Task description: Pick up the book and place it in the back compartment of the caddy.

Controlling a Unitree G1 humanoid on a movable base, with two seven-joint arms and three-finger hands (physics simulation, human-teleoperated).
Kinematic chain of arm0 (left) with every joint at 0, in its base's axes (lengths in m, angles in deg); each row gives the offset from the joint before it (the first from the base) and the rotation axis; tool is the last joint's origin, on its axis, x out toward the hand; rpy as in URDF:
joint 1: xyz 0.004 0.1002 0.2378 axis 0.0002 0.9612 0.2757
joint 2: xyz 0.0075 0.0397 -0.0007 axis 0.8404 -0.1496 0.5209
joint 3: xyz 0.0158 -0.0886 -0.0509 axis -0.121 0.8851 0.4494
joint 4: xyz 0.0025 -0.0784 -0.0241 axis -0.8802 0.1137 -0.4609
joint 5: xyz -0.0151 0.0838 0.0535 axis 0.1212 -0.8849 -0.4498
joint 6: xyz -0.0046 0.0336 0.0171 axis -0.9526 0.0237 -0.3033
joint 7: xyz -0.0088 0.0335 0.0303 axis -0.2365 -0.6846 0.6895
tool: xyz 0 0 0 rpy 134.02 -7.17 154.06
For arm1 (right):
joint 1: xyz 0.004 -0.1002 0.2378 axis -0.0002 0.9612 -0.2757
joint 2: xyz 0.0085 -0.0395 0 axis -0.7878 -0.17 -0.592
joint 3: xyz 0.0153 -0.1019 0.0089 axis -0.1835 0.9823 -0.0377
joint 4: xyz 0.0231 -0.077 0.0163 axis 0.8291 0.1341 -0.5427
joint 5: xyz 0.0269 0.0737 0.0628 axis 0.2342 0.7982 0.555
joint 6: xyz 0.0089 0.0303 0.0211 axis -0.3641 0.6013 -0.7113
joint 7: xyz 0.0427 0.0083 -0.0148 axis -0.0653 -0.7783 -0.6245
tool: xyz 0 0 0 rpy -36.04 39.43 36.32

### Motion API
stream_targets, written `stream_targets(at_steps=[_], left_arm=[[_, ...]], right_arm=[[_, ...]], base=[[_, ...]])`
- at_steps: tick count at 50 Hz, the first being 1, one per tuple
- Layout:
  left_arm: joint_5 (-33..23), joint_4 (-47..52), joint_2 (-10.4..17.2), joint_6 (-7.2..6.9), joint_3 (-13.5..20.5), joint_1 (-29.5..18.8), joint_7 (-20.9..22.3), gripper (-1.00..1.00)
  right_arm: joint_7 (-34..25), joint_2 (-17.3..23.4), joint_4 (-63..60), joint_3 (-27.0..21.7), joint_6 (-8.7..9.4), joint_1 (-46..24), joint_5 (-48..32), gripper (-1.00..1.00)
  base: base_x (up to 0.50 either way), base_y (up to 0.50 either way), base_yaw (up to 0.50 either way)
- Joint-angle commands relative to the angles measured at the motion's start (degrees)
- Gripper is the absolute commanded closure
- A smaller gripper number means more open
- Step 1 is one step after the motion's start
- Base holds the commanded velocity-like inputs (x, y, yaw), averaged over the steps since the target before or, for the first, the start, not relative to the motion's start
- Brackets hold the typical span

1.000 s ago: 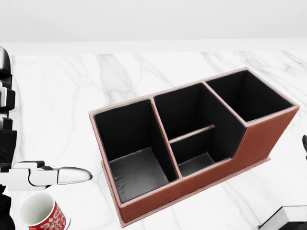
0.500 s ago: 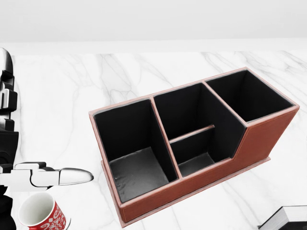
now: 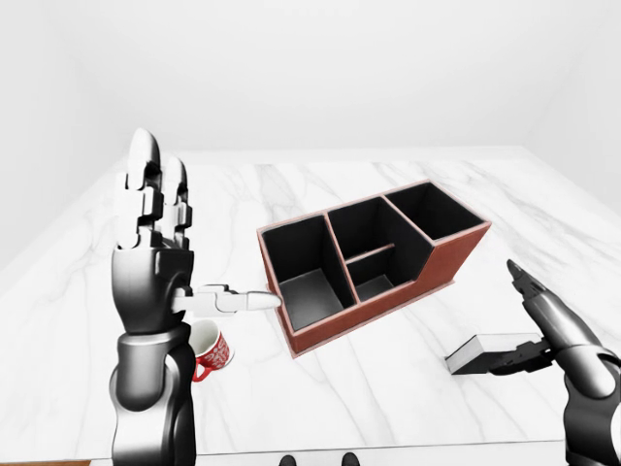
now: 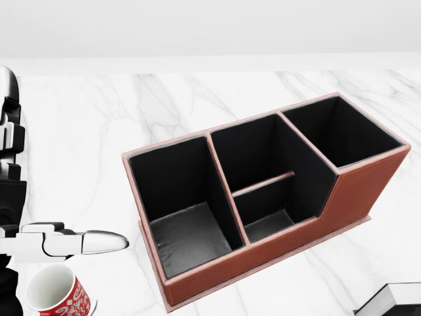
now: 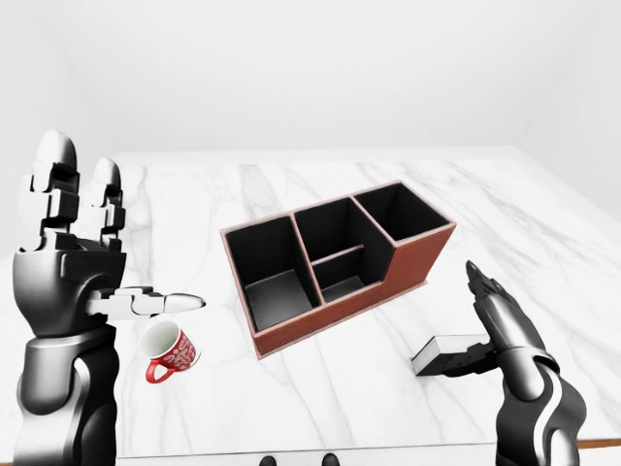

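red mug (image 5: 171, 351), marble table (image 5: 320, 388)

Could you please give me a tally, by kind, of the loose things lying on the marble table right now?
Caddy: 1
Mug: 1
Book: 1
Total: 3

A white marble tabletop (image 5: 320, 388) carries three items: a brown caddy (image 5: 335, 267) with black-lined compartments near its centre, a red-and-white mug (image 5: 167, 352) standing upright at the left, and a book (image 5: 448, 355) standing upright at the right.
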Motion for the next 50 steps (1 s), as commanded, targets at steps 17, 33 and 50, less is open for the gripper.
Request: stream_targets(at_steps=[17, 33, 50], left_arm=[[-0.2, -0.2, -0.1, 0.00, -0.2, 0.3, 0.1, -1.00], [-0.6, -0.7, -0.2, 0.00, -0.6, 0.5, 0.1, -1.00], [-0.7, -0.6, -0.3, 0.00, -0.7, 0.5, 0.1, -1.00]], right_arm=[[2.7, 1.7, 5.6, 0.5, 0.00, -0.9, 1.2, -1.00], [4.2, 3.0, 9.2, 1.1, 0.00, -1.3, 1.8, -1.00], [6.1, 3.8, 13.0, 2.1, 0.00, -1.6, 2.3, -1.00]], base=[[0.00, 0.00, 0.00], [0.00, 0.00, 0.00], [0.00, 0.00, 0.00]])
